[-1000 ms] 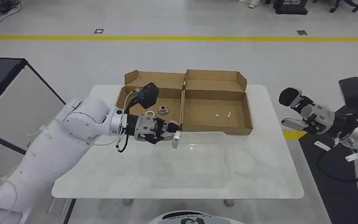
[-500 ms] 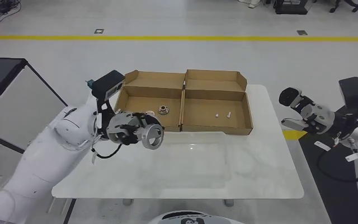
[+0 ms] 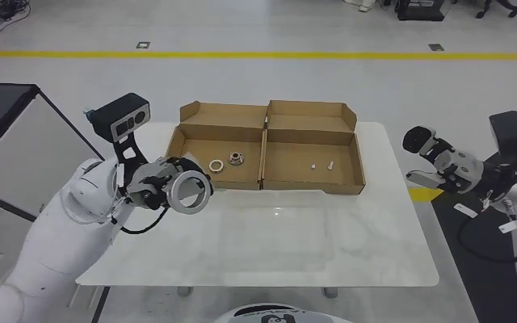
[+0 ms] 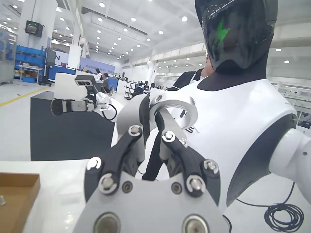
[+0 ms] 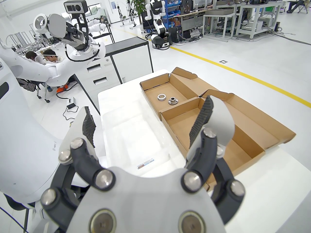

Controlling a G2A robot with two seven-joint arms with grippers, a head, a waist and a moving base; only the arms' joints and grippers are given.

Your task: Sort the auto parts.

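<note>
**Top view: L gripper (image 3: 182,190) pinching big ring (image 3: 208,192) off the left box's (image 3: 196,150) front-left corner**

- L gripper (image 4: 151,118) is clamping the big ring (image 4: 189,109) by its wall. One finger is sitting inside the bore, the other is pressing on the outside.
- Ring is hanging in the air, face toward the top cam, just in front of and left of the left box. Not touching box or table (image 3: 266,242).
- R wrist cam is showing the same: L gripper (image 5: 52,26) raised, ring (image 5: 36,18) at its tip, well above left box (image 5: 170,87).
- R gripper (image 3: 430,150) is sitting well to the right of the left box, past the right box (image 3: 311,149) and off the table edge. Its fingers (image 5: 206,115) are standing spread wide and are holding nothing.
- Left box is holding a small ring (image 3: 217,165) and a flanged hub (image 3: 235,157), close together and apart from each other, near its mid-floor.
- Right box is butting against the left box's right wall and is carrying two small pins (image 3: 321,167) side by side.
</note>
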